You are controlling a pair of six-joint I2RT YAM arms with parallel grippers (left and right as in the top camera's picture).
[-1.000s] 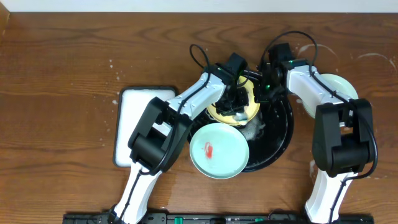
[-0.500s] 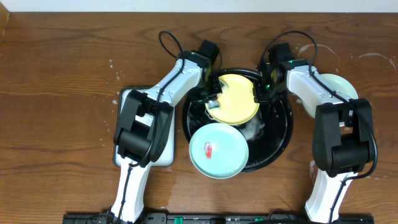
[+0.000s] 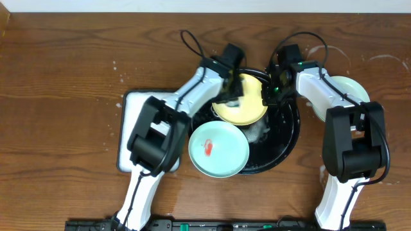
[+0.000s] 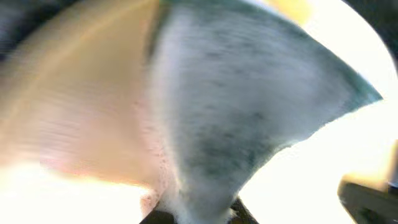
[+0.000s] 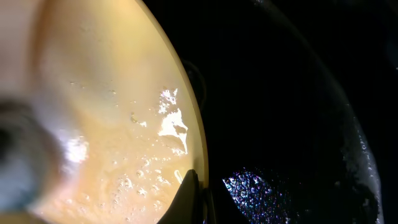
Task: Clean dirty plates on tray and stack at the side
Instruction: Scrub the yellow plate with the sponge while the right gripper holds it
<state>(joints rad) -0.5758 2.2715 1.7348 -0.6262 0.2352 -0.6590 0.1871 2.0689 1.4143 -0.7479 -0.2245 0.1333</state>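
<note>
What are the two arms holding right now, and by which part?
The right gripper pinches the yellow plate at its rim. The left gripper clamps a foamy sponge by one end, though that view is blurred.

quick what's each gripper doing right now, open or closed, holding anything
left gripper: closed on what looks like a sponge
right gripper: closed on the rim of the yellow plate

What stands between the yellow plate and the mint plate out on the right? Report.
The right arm and the tray's raised rim. The yellow plate lies inside it, the right fingers shut on its edge; that mint plate lies beyond on the table.
</note>
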